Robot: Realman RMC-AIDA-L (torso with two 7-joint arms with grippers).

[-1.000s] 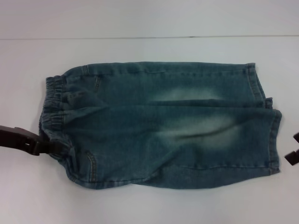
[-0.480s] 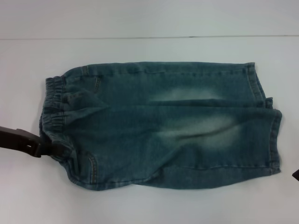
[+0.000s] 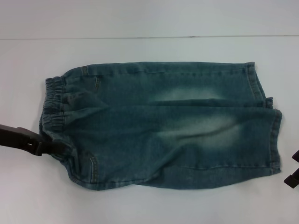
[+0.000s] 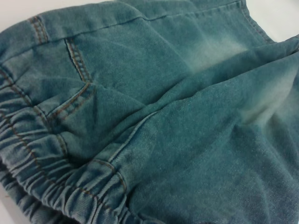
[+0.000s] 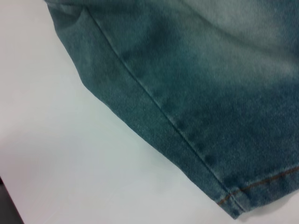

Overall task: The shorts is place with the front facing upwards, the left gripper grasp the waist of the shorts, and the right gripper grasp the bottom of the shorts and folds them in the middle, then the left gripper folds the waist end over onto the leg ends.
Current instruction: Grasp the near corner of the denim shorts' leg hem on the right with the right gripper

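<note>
left hand [image 3: 52,148]: at the waist of the shorts [image 3: 55,111], on the near corner of the elastic band. Fingertips run into the gathered denim, so I can't tell if I'm clamped on it or only touching.
right hand [image 3: 293,169]: just off the bottom of the shorts [image 3: 275,140], clear of the hem, at the edge of the head view. Nothing in it that I can see; can't tell how far it's open.
shorts [image 3: 163,126]: flat on the white counter [image 3: 140,205], mid-workspace, legs side by side; far leg hem sits a bit short of the near one.
long axis: runs across my front, waist to my left, leg ends [image 3: 256,86] to my right.
risk 1: corner-only hold on puckered elastic, may pinch just the top layer, so the fold peels open or skews.
risk 2: slack near the waist corner could bunch when lifted.
risk 3: the legs aren't aligned at the hems, so folding waist over will land crooked.
</note>
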